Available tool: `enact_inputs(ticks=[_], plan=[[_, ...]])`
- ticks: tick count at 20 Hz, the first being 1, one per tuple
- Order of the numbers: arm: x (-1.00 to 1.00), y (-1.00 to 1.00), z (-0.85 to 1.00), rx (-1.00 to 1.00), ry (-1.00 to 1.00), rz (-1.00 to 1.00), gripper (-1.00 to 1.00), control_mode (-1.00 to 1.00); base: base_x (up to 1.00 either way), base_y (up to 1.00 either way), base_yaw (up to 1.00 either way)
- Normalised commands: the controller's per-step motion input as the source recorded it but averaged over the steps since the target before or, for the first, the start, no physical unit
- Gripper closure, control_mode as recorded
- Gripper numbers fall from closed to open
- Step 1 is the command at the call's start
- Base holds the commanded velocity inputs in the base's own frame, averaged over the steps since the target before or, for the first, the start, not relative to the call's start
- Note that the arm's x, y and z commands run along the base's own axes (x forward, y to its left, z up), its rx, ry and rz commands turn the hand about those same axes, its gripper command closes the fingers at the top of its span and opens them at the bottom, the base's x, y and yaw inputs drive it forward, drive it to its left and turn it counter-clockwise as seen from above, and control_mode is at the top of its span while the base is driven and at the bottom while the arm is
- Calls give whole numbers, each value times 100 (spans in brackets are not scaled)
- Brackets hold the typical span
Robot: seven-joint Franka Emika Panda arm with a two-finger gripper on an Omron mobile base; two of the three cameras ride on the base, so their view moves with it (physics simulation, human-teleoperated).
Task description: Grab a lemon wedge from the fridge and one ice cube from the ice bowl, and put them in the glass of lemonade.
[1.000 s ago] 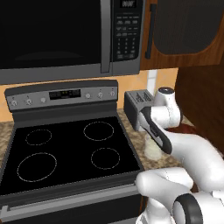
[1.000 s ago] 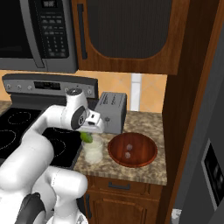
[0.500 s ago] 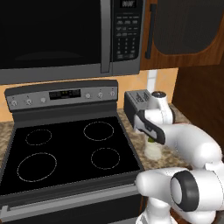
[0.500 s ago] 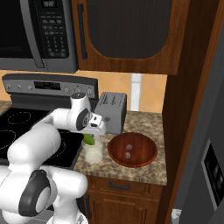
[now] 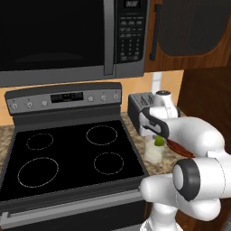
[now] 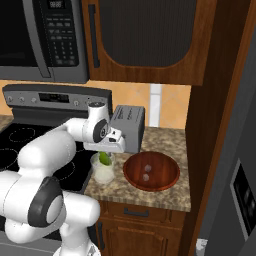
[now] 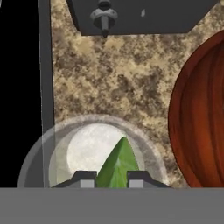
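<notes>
Yellowish-green and wedge-shaped, the tiny lemon wedge (image 7: 117,164) sits pinched between the two dark fingertips of my end effector (image 7: 112,178), its pointed end sticking out past them. In the hand view it hangs directly over the mouth of the short clear glass of pale whitish lemonade (image 7: 94,151), and the round pool of liquid shows behind the wedge.

From the left base view, my end effector (image 5: 158,137) hovers just above the glass of lemonade (image 5: 153,154), with the lemon wedge (image 5: 159,141) level with the rim. The right base view shows the same: the lemon wedge (image 6: 105,159) is at the top of the glass (image 6: 103,170), under my end effector (image 6: 106,151). I cannot tell whether the wedge touches the liquid.

The glass stands on the speckled brown stone worktop (image 6: 165,192), near its edge beside the black glass-top stove (image 5: 67,155). Just to the other side of the glass lies the wide, shallow, glossy reddish-brown ice bowl (image 6: 151,171) with two small pale ice cubes (image 6: 146,173) in it. Behind both, against the wall, stands a grey steel toaster (image 6: 129,127). A grey fridge (image 6: 240,190) fills the far right of the right base view.
</notes>
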Motion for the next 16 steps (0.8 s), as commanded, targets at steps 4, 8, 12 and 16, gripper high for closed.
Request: enact_inputs(ticks=[4, 8, 12, 16], plan=[[-11, 0, 0, 0, 2, 0, -100, -100, 0, 0, 0], [0, 7, 12, 0, 2, -4, -100, -100, 0, 0, 0], [-27, -2, 63, 0, 0, -5, -100, -100, 0, 0, 0], [-45, -53, 30, 0, 0, -12, -100, -100, 0, 0, 0]])
